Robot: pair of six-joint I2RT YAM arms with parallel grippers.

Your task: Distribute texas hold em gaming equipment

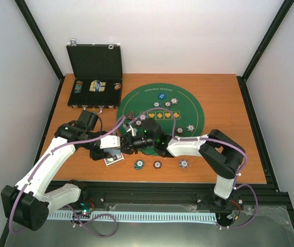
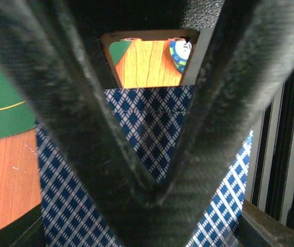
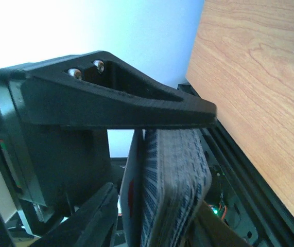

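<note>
My right gripper (image 1: 133, 141) is opening around a deck of blue-checked playing cards (image 3: 180, 175), on edge between its fingers (image 3: 136, 105). One card (image 3: 131, 195) with a red pip stands slightly apart from the deck's left side. My left gripper (image 1: 109, 149) meets it from the left; its fingers (image 2: 85, 128) are wide apart, holding the deck by its opposite edges. A few cards (image 1: 114, 159) lie on the table below both grippers. Striped chips (image 1: 138, 164) lie at the front and several on the green mat (image 1: 188, 103).
The black hinged case (image 1: 95, 59) stands open at the back left with items in its tray. A blue disc (image 1: 162, 95) lies on the mat's far side. A chip (image 2: 180, 54) and the wooden table (image 3: 260, 77) show in the wrist views.
</note>
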